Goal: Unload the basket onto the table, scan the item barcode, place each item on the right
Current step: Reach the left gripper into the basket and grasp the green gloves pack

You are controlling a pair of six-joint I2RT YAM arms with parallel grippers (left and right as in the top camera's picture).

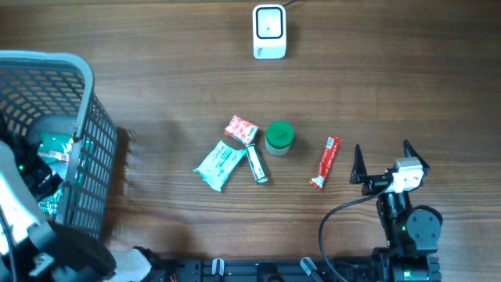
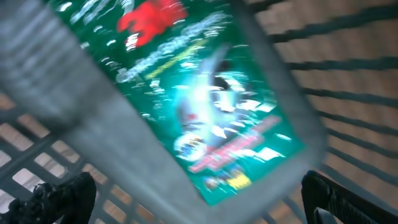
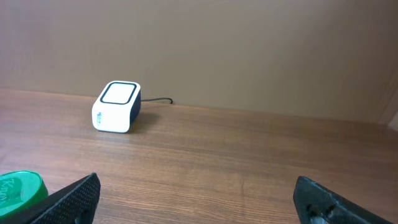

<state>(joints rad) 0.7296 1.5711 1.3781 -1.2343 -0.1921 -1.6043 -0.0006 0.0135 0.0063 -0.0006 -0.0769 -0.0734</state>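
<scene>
So the left gripper [image 2: 199, 198] is hanging down inside the gray basket [image 1: 95, 153] on the left side of the table [image 1: 156, 86]. Its fingers [image 2: 62, 196] are spread wide w/ nothing between them, and it's looking right at a green packet [image 2: 205, 106] w/ a red mark near 1 end. The wrist cam is pretty blurry so I can't tell if the tips are touching it, but the packet is sitting just ahead of the fingers and filling most of the gap between them. Its long axis is running diagonally in that view, upper left to lower right, so it's lying skewed to the line between the 2 fingers. Imo the wrist is needing a bit of a twist so the jaws are closing across the short width. The left arm [image 1: 17, 207] is obv the nearer 1 here. The right gripper [image 1: 383, 153] is sitting at the near right edge, also wide open and empty, pointing toward the scanner [image 1: 269, 31]. The scanner is sitting at the far middle of the table, well apart from the basket. Btw other items are lying loose mid-table, incl a teal pouch [image 1: 218, 164], a red stick pack [image 1: 326, 162] and a green-lidded jar [image 1: 279, 137]. Those are closer to the right gripper, but nothing is reaching for them rn. I'm reading this as the pick step, scan not yet begun.
</scene>
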